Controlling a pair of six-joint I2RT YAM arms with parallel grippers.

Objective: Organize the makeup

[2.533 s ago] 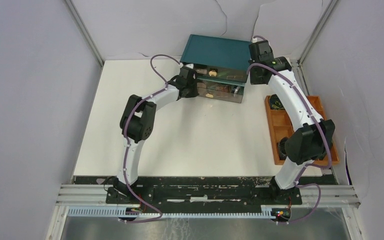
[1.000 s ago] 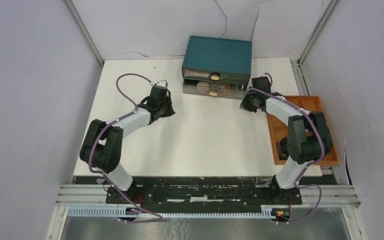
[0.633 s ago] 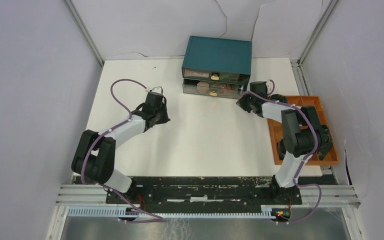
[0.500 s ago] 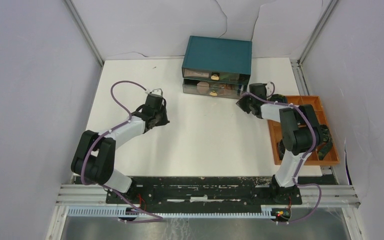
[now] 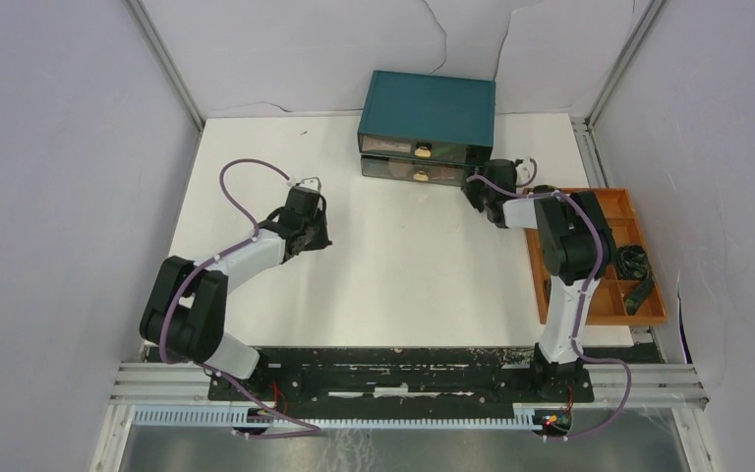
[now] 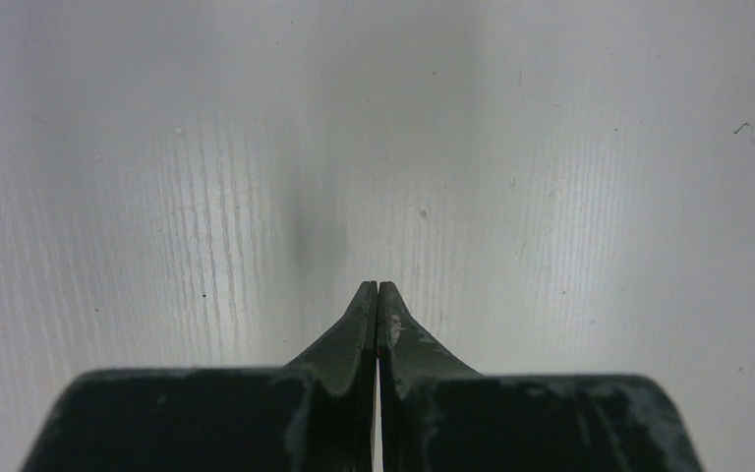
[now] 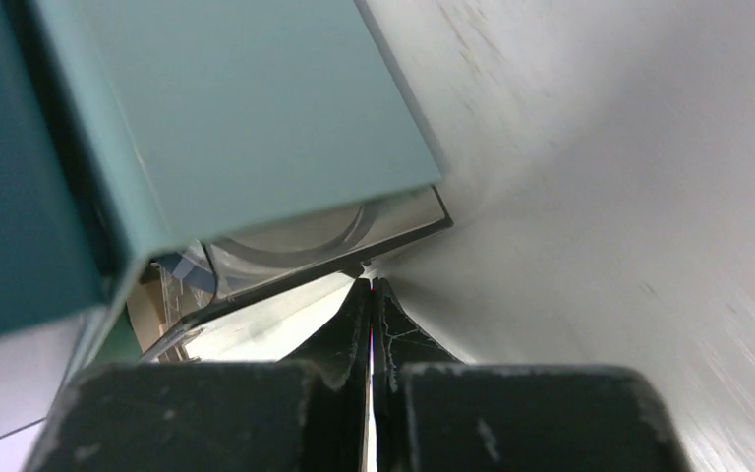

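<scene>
Left wrist: left gripper (image 6: 371,287) pressed together above table (image 6: 570,147); right wrist: right gripper (image 7: 371,283) together beside drawer box (image 7: 236,108).

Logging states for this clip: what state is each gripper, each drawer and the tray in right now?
left gripper: shut, empty, over the table.
right gripper: shut, empty, tips at the lower drawer's right front corner.
upper drawer: looks closed.
lower drawer: nearly closed, front sticking out slightly.
orange tray: black cables in its right-hand compartments.
</scene>
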